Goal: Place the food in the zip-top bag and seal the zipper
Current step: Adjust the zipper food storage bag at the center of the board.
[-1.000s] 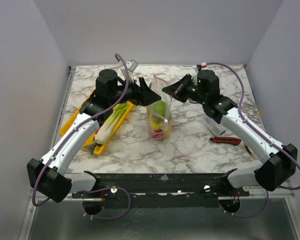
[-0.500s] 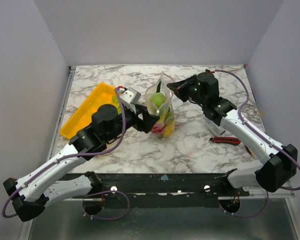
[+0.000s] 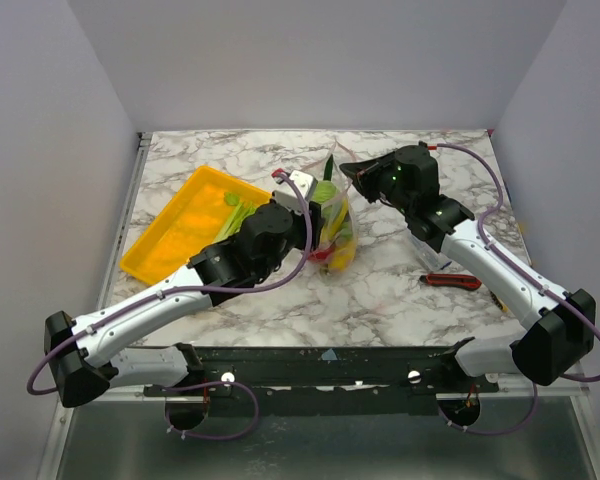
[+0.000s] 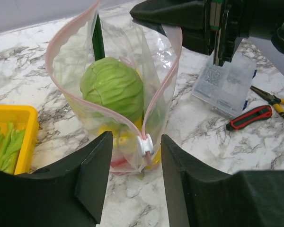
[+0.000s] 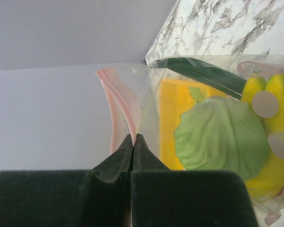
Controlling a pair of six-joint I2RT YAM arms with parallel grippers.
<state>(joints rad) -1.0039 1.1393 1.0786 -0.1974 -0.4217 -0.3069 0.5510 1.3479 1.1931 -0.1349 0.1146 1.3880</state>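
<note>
Pink zipper [image 5: 114,106]: left unsealed.
zip-top bag [image 4: 154,56]: rim pinched by right gripper [image 5: 133,142].
left gripper [image 4: 135,151]: partly open, nothing held.

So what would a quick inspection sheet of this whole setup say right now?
Surface: marble-patterned table.
Job's things: zip-top bag upright, zipper open, slider at near end; cabbage and yellow pieces inside; green stalks in yellow tray.
Clutter: red-handled tool, pliers, clear box of grey bits.
Grippers: left gripper open astride the slider; right gripper shut on the bag mouth's far end.
Cables: purple cables along both arms.
Surroundings: plain pale walls.
</note>
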